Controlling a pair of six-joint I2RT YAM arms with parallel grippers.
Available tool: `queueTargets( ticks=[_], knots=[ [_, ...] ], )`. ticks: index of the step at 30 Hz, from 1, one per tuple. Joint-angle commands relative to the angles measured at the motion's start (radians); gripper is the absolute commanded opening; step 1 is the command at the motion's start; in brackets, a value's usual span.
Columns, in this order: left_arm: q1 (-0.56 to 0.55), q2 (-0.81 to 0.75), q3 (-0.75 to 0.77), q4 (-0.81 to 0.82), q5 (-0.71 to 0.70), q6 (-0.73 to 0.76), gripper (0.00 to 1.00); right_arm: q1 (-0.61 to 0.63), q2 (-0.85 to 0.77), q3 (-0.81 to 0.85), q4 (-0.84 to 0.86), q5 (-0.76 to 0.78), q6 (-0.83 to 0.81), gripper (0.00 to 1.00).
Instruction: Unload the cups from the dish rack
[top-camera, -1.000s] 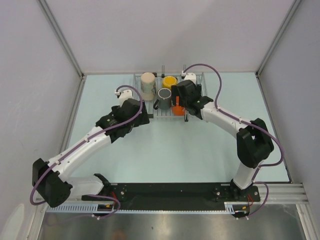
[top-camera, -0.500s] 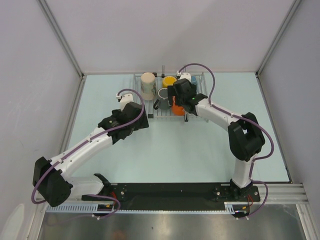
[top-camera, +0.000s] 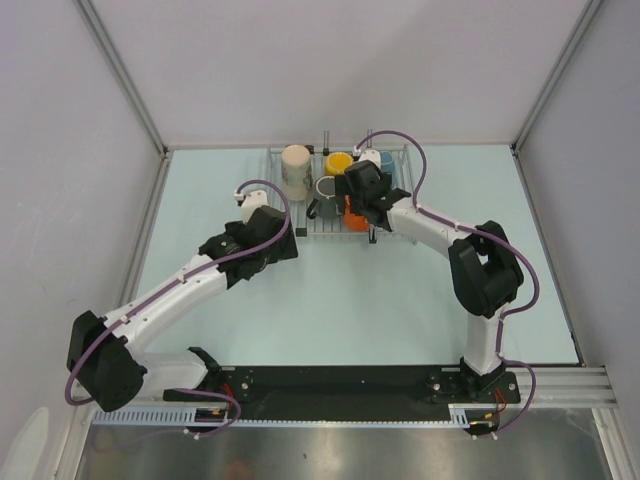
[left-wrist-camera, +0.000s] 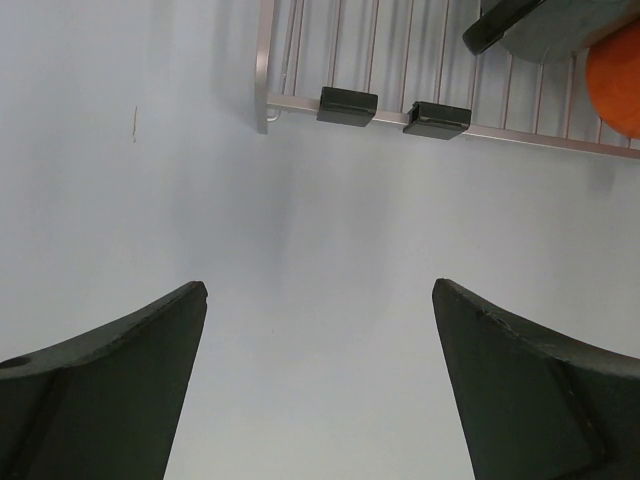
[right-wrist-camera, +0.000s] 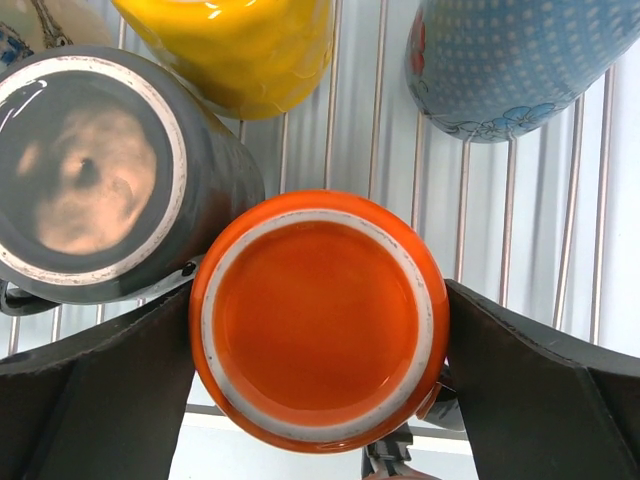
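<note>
status, everything relative to the dish rack (top-camera: 285, 215):
- right gripper (right-wrist-camera: 320, 300) is over the rack's front edge, jaws spread wide with one finger on each side of the orange cup (right-wrist-camera: 320, 320); the gaps look very thin, can't tell if either finger (right-wrist-camera: 90, 400) actually touches it
- the orange cup stands on the rack's bars at the front, just right of centre, not lifted (flat round face with a pale ring faces the wrist camera, so it looks bottom-up)
- dark grey cup (right-wrist-camera: 90, 175) is on the rack right against the orange one, on the side nearer the rack's left end, same round face up, handle poking out towards the front-left
- yellow cup (right-wrist-camera: 235, 50) sits behind those two, towards the rack's back rail
- light blue cup (right-wrist-camera: 510, 60) is in the rack's back-right part, apart from the orange one, mostly hidden by the arm in the top view
- cream-beige cup (top-camera: 296, 170) is at the rack's back-left, tallest of the set
- left gripper (left-wrist-camera: 320, 290) hangs above the bare table (top-camera: 330, 300) just off the rack's front-left corner, jaws wide, nothing between them; two black feet (left-wrist-camera: 348, 103) on the rack's front rail show ahead of it

all five cups on the rack
</note>
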Motion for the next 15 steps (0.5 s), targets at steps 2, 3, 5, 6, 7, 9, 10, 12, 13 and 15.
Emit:
queueTargets(
  ticks=[2,3,5,6,7,9,10,12,13,15],
  knots=[
    [-0.005,-0.002,-0.01,0.012,0.012,-0.018,1.0,-0.003,-0.013,-0.021,-0.009,-0.016,0.019,0.85],
    [-0.005,-0.004,-0.011,0.012,0.012,-0.018,1.0,-0.003,-0.013,-0.025,-0.012,-0.015,0.025,0.78],
    [-0.006,-0.008,-0.013,0.014,0.012,-0.018,1.0,-0.004,-0.017,-0.033,-0.012,-0.013,0.034,0.49],
    [-0.006,-0.011,-0.014,0.012,0.012,-0.02,1.0,-0.004,-0.02,-0.042,-0.014,-0.013,0.037,0.42],
    [-0.006,-0.014,-0.016,0.014,0.012,-0.02,1.0,-0.004,-0.025,-0.047,-0.014,-0.01,0.039,0.29],
    [-0.005,-0.016,-0.019,0.015,0.012,-0.02,1.0,-0.003,-0.039,-0.065,-0.012,-0.003,0.045,0.11],
    [-0.006,-0.016,-0.021,0.015,0.012,-0.02,1.0,-0.004,-0.045,-0.071,-0.012,0.004,0.048,0.02],
    [-0.005,-0.013,-0.021,0.018,0.012,-0.021,1.0,-0.004,-0.065,-0.09,-0.015,0.016,0.053,0.0],
    [-0.006,-0.01,-0.022,0.02,0.012,-0.02,1.0,-0.004,-0.072,-0.099,-0.012,0.019,0.05,0.0],
    [-0.006,-0.008,-0.024,0.024,0.01,-0.018,1.0,-0.004,-0.098,-0.113,-0.012,0.046,0.057,0.0]
  ],
)
